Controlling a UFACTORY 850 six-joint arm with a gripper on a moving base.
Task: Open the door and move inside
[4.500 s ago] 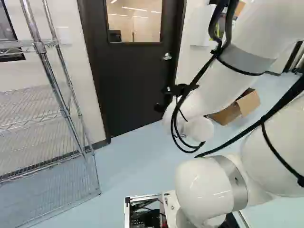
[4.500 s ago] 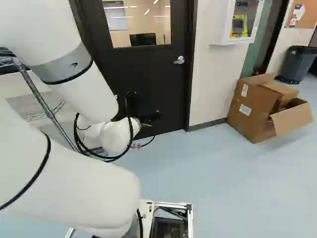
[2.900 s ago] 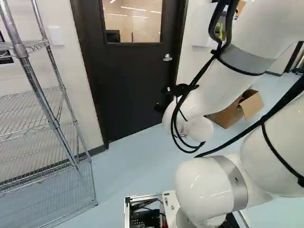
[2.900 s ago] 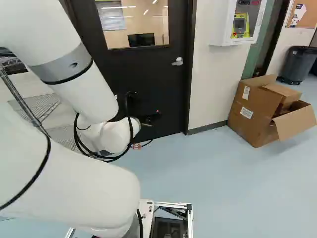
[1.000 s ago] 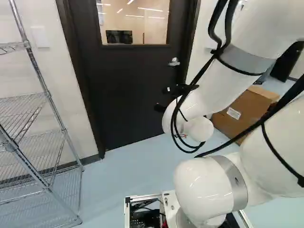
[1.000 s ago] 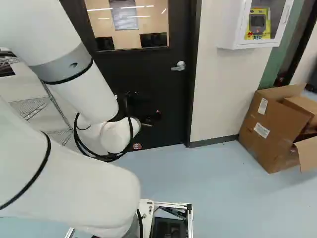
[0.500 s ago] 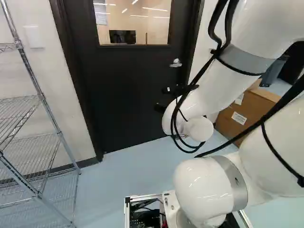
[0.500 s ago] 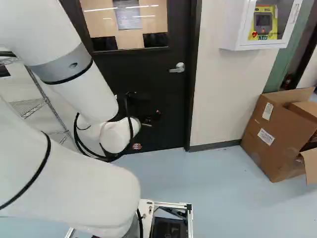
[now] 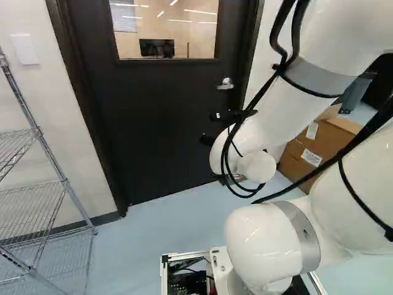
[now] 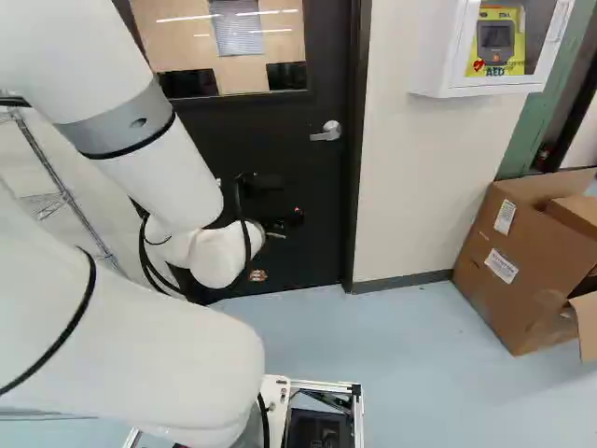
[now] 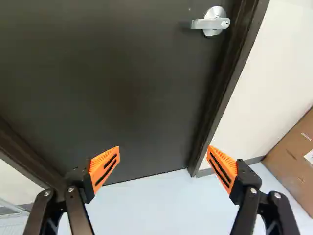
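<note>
In the left base view the gripper (image 9: pixel 212 129) shows partly as dark parts beyond the arm's white wrist, in front of the dark door (image 9: pixel 147 117). The wrist view has the gripper (image 11: pixel 164 161) open, its orange-padded fingers wide apart with nothing between them. The door (image 11: pixel 107 88) is shut in its dark frame. Its silver lever handle (image 11: pixel 211 22) lies ahead of the gripper, near the frame's edge and apart from both fingers. In the right base view the handle (image 10: pixel 327 132) stands to the right of the arm's wrist, below the door's window.
A wire shelf rack (image 9: pixel 55 163) stands against the wall at the left of the left base view. Right of the door, the right base view has a white wall cabinet (image 10: pixel 485 47) and an open cardboard box (image 10: pixel 527 261) on the floor.
The base has moved: the door looms larger, and rack and box have shifted in the base views. The arm holds its pose against its lowest joint. The door has stayed shut.
</note>
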